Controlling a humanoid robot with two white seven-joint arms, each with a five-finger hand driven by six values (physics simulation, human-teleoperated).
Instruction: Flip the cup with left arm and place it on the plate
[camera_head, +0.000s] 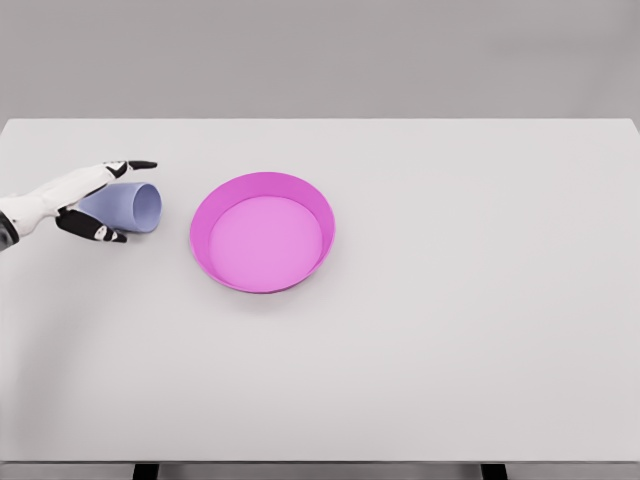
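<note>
Your left hand (75, 205) fingers (135, 165) are open around the smooth lavender cup (130, 207), lying sideways, mouth toward the round magenta plate (262, 232).

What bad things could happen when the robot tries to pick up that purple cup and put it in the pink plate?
1. The cup lies on its side with the left hand around it, fingers above and below. It is round, so it might roll or slip out while being flipped.
2. The plate has a raised rim facing the cup. If the cup travels too low, it could bump the rim and push the plate across the table.
</note>
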